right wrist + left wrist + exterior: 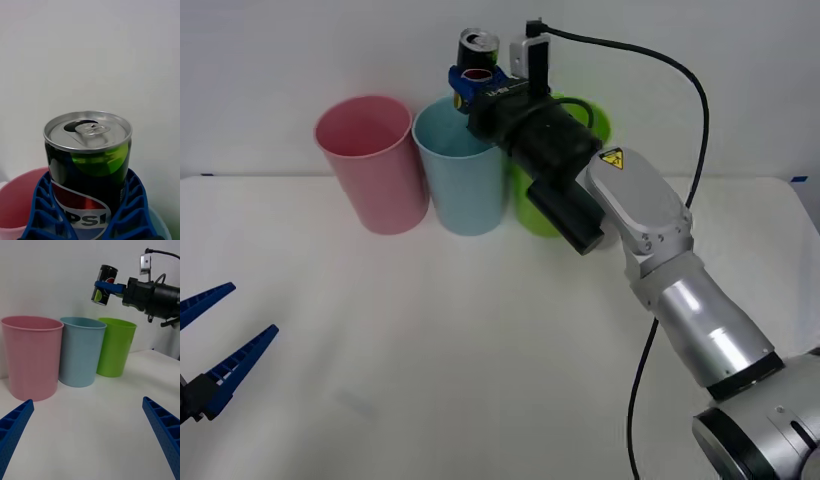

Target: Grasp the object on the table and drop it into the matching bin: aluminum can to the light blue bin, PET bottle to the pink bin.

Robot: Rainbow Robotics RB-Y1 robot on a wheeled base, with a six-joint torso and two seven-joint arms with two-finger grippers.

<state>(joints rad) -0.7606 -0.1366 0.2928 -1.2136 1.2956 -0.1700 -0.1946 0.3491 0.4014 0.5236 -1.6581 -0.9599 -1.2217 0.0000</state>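
The right gripper (pixel 477 80) is clamped on the Pepsi can (pixel 477 50), holding it aloft with the light blue bin (pixel 462 180) just below it, the pink bin (pixel 372 165) and lime green bin (pixel 114 347) to either side. The arm reaches forward, its wrist level. Released off-centre, the can may strike a rim and bounce out. The left gripper (pixel 215 350) waits spread apart, well above the table (pixel 480 350).

The aluminum can (pixel 88 168) carries the brand word in dark letters; only "PSI" can be read, on the white band of a red, white and blue globe logo. On the right arm there is a yellow triangular warning sign (pixel 611 158); its symbol is too small to read.
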